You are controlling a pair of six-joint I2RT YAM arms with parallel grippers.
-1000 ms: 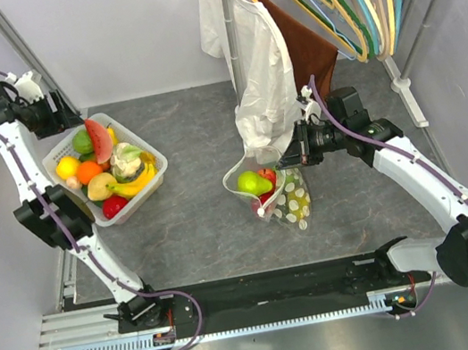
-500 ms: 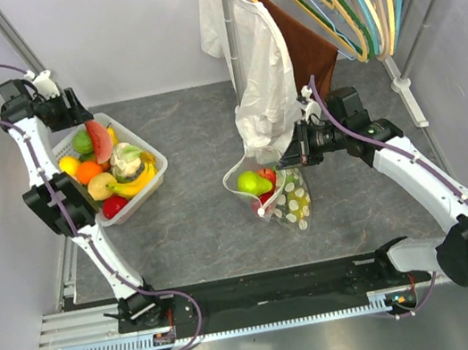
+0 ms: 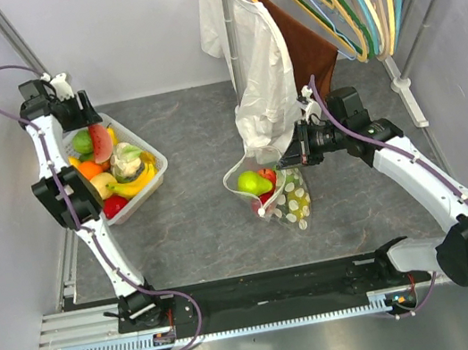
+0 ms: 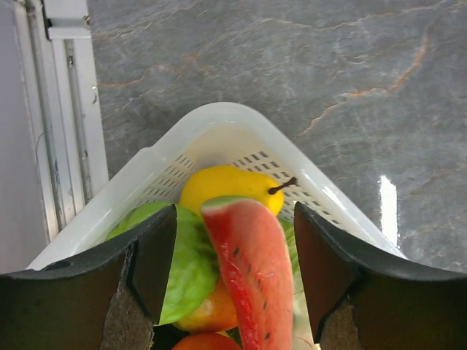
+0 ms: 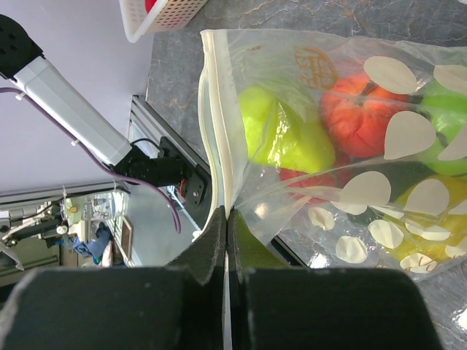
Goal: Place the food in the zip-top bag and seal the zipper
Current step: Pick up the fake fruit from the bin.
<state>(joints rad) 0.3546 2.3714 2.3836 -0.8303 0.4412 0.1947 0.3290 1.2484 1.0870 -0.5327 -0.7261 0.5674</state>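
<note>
1. Spreading under everything is the grey marbled table (image 3: pixel 198 227), with both arms mounted at its near edge.
2. A white garment (image 3: pixel 251 63) hangs at the back beside a row of coloured hangers (image 3: pixel 348 1).
3. The white lattice basket (image 3: pixel 162 162) sits at the left of the table, heaped with toy fruit. The left wrist view shows its rounded corner (image 4: pixel 233 117).
4. The zip-top bag (image 3: pixel 292 205), clear with white dots, is near the table's middle. Its lower part lies on the surface and its mouth is lifted and gaping.
5. The right gripper (image 3: pixel 290 158) has its fingers pressed together on the bag's mouth edge. In the right wrist view (image 5: pixel 226 215) the plastic runs straight in between them.
6. The left gripper (image 3: pixel 78 112) hovers over the far end of the basket with its fingers apart (image 4: pixel 233 211). One finger stands on each side of the watermelon slice, with a gap on both sides.
7. The watermelon slice (image 4: pixel 252 277) stands upright atop the heap, just in front of a yellow pear (image 4: pixel 226 188).
8. Inside the bag sit a green pear (image 5: pixel 281 135) and a red tomato-like piece (image 5: pixel 357 113), touching each other.
9. The zipper (image 5: pixel 211 124) is a pale track along the bag's mouth, unsealed.
</note>
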